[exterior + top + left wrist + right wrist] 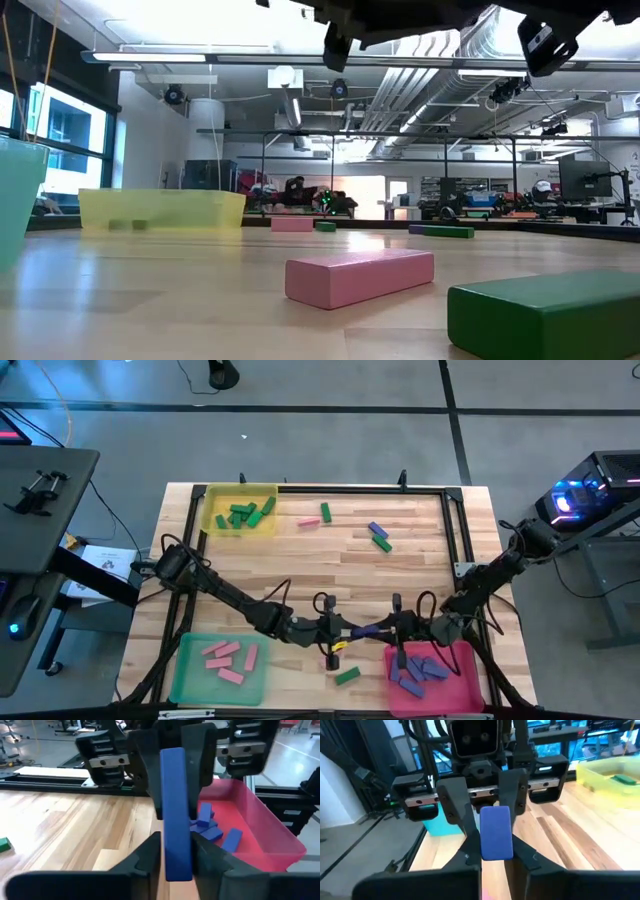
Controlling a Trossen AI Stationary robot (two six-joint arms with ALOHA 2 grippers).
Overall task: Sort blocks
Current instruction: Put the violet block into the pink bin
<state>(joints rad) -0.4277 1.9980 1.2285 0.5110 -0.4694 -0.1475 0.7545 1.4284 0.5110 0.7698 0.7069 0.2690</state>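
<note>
A handover was under way above the near middle of the desk (300, 575): the blue block (176, 815) stood between both hands. The right hand (496, 851) had clamped onto it; the left hand (176, 856) looked to be loosening, though its fingers sat against the block. Next, I judged, the left had to let go fully so the right could carry the block to the pink-red tray (470, 685). The wrist views showed the block; from above it was visible too.
</note>
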